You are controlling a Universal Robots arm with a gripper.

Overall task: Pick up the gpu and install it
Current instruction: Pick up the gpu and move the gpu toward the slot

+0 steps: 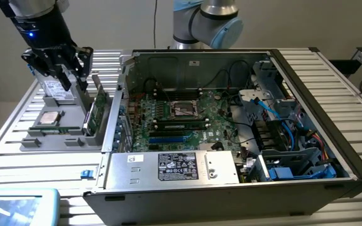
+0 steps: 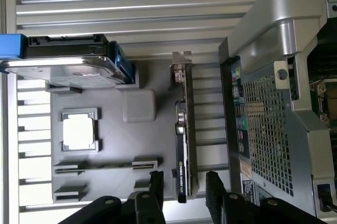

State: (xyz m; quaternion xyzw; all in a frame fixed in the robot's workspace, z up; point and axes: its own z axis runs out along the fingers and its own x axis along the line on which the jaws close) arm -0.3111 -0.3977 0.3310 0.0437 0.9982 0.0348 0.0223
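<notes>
Edgewise — thin gpu (image 2: 181, 153), green-faced, upright

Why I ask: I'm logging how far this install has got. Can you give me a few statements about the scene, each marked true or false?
1. The gpu stands on edge in the gray tray. True.
2. The gripper is shut on the gpu. False: its fingers are open and hold nothing; it hangs above the tray.
3. The processor chip lies flat in the tray. True.
4. The computer case is closed. False: its side is open and the motherboard shows.
5. The hard drive sits inside the case. False: it is in the tray.
</notes>
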